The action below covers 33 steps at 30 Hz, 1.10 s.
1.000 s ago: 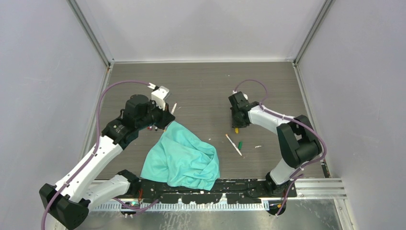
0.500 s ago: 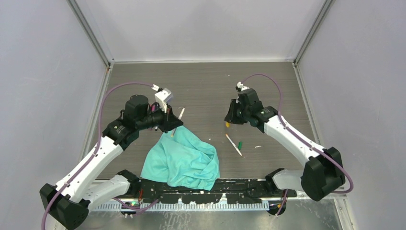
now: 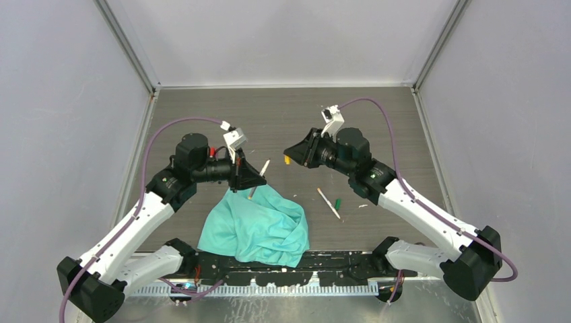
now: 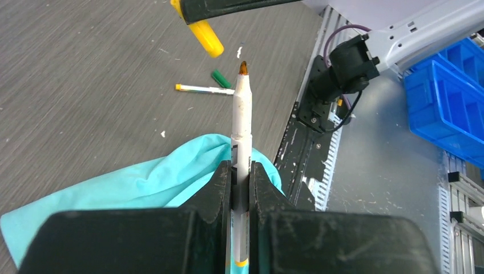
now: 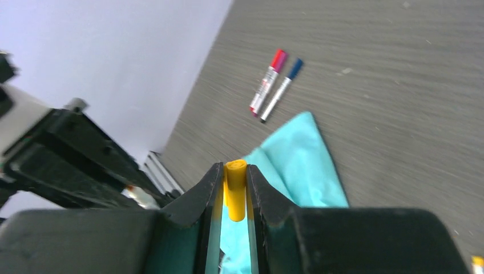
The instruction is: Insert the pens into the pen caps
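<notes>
The left end effector (image 4: 241, 169) is clenching 1 pen (image 4: 242, 108) mid-barrel, its tip pointing toward the yellow cap (image 4: 204, 35), which the right end effector (image 5: 234, 171) is pinching in mid-air. Tip and cap are sitting near but apart and are looking off-axis. Pushing now is risking the tip skidding off the cap's rim, or the pen slipping back through the grip.
</notes>
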Tool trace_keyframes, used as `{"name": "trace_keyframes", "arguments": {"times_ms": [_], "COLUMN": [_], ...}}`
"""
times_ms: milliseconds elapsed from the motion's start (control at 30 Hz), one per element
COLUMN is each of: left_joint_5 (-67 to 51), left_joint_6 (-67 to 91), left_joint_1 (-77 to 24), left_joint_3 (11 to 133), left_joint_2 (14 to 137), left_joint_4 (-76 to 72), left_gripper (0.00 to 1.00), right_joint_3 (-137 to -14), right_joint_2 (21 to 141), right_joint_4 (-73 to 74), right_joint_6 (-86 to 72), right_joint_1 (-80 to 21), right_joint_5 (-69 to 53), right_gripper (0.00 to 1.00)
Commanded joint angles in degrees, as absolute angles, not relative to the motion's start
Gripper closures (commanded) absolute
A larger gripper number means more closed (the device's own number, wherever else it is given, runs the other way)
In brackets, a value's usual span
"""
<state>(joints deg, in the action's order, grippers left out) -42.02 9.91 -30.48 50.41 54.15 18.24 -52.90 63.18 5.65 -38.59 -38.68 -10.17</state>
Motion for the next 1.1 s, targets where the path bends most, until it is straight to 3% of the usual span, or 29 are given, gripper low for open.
{"name": "trace_keyframes", "arguments": {"times_ms": [0, 433, 1067], "left_joint_5": [-46.58, -47.11, -45.68], "left_joint_6": [10.98, 10.97, 10.64], "left_joint_1": [-30.41, -30.58, -30.72], "left_joint_3": [50.38, 50.39, 50.53], "left_joint_2": [53.45, 53.63, 53.44], "left_joint_4": [13.51, 13.53, 14.13], "left_gripper": [1.0, 1.0, 1.0], "right_joint_3": [-52.32, -49.21, -50.19], "right_joint_2": [61.47, 60.97, 61.35], "right_joint_4": [-8.94, -21.67, -22.59], "right_joint_6": [-42.53, -43.85, -43.41], "right_joint_1": [-41.18, -45.66, -47.53], "right_joint_5": [-9.14, -4.29, -4.51], "right_gripper": [0.99, 0.99, 0.99]}}
